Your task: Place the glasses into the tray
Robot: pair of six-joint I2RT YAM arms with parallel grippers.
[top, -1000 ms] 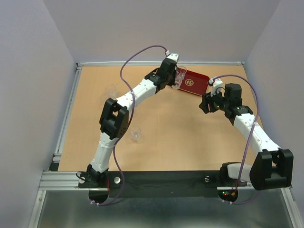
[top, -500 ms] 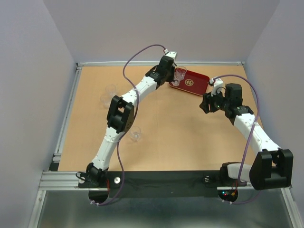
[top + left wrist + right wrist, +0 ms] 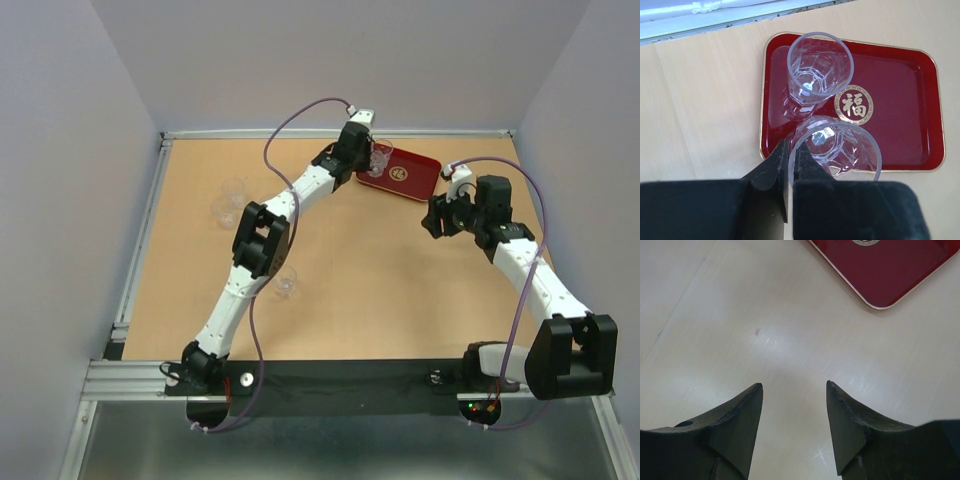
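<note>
Overhead, the tan counter (image 3: 400,300) carries everything. The left arm (image 3: 255,240) stretches far across it to the back, and the right arm (image 3: 530,270) bends in from the right side.

The dark red tray (image 3: 422,180) lies flat directly beneath the left gripper (image 3: 372,160). In the top view its long axis runs slantwise, from far left to nearer right. In the left wrist view the long sides run across the frame, ahead of the fingers. A gold emblem (image 3: 854,105) sits at its centre.

The left gripper (image 3: 790,155) is clamped on the near wall of one glass (image 3: 835,145), its jaws almost together with the rim between them. That glass stands upright, mouth up, over the tray's near left part. Whether its base touches the tray I cannot tell.

Just beyond it a second glass (image 3: 817,75) stands upright in the tray near the far left corner, beside the emblem. It is close to the held one, crowding that end.

Nearer the front and to the left of the left gripper, three more glasses stand on the counter: two close together (image 3: 233,188) (image 3: 222,210), and one (image 3: 287,282) beside the left arm's elbow.

The right gripper (image 3: 794,384) hangs over bare counter with its jaws apart and nothing between them. A tray corner (image 3: 880,295) lies ahead and to its right.
</note>
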